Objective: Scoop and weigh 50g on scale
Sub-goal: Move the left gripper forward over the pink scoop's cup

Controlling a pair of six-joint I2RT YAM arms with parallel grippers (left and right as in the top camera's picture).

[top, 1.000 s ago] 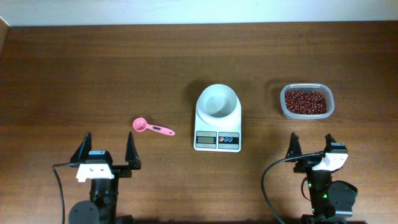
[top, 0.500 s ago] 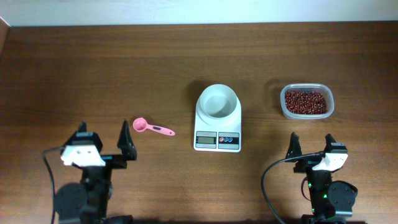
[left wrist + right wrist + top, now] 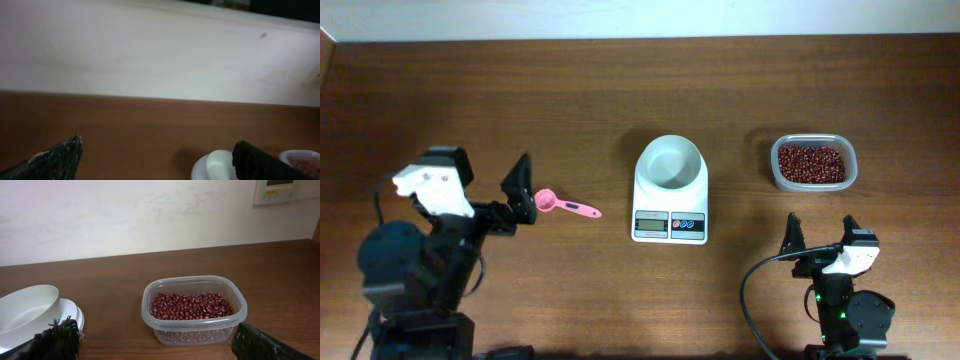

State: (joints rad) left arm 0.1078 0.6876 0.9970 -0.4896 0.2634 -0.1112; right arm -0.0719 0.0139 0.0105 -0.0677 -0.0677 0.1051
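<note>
Pink spoon point(image 3: 567, 206) far below left jaws, wide, empty; right jaws likewise; scale point(image 3: 670, 226) far from table point(image 3: 620, 90) edges.

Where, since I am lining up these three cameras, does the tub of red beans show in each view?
Overhead: the tub of red beans sits right of centre, to the right of the scale.
Left wrist: only a blurred part of it shows, in the bottom-right corner.
Right wrist: centre of the picture, in the lower half.
Shared landmark: the white bowl on the scale, to the tub's left in all three views.
</note>
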